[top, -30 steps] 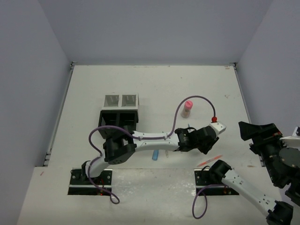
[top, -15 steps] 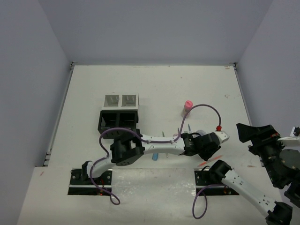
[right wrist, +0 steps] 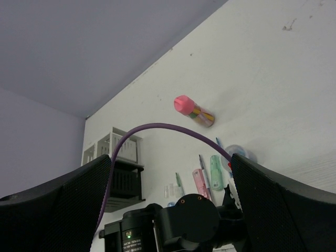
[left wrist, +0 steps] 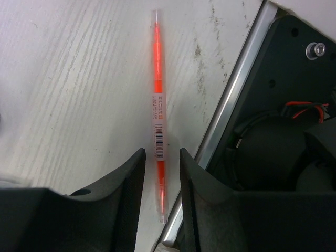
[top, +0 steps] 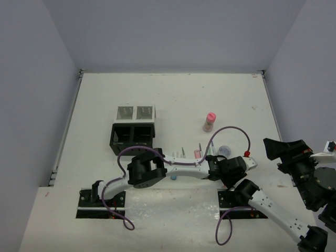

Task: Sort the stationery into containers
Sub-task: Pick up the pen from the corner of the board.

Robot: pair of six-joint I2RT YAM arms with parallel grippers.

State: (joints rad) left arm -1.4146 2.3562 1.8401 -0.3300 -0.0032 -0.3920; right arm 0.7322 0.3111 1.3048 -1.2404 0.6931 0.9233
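In the left wrist view an orange pen (left wrist: 157,79) lies flat on the table, and its near end reaches in between my left gripper (left wrist: 161,157) fingers. The jaws stand a little apart, with table showing on both sides of the pen. From above, the left gripper (top: 231,177) hangs low by the near edge and hides the pen. A pink-capped bottle (top: 209,121), a round tub (top: 224,150) and several pens (top: 198,152) lie mid-table. The containers (top: 132,134) stand at the left. My right gripper (top: 274,148) hovers wide open at the right, holding nothing.
A metal rail (left wrist: 231,105) and the right arm's black base (left wrist: 294,94) lie just right of the orange pen. A blue capsule (top: 173,177) sits under the left forearm. The left arm's purple cable (right wrist: 152,128) arcs across the right wrist view. Walls close in three sides.
My left arm has swung toward the near edge and come down over the orange pen, uncovering the pens and the tub mid-table. The right gripper has barely shifted.
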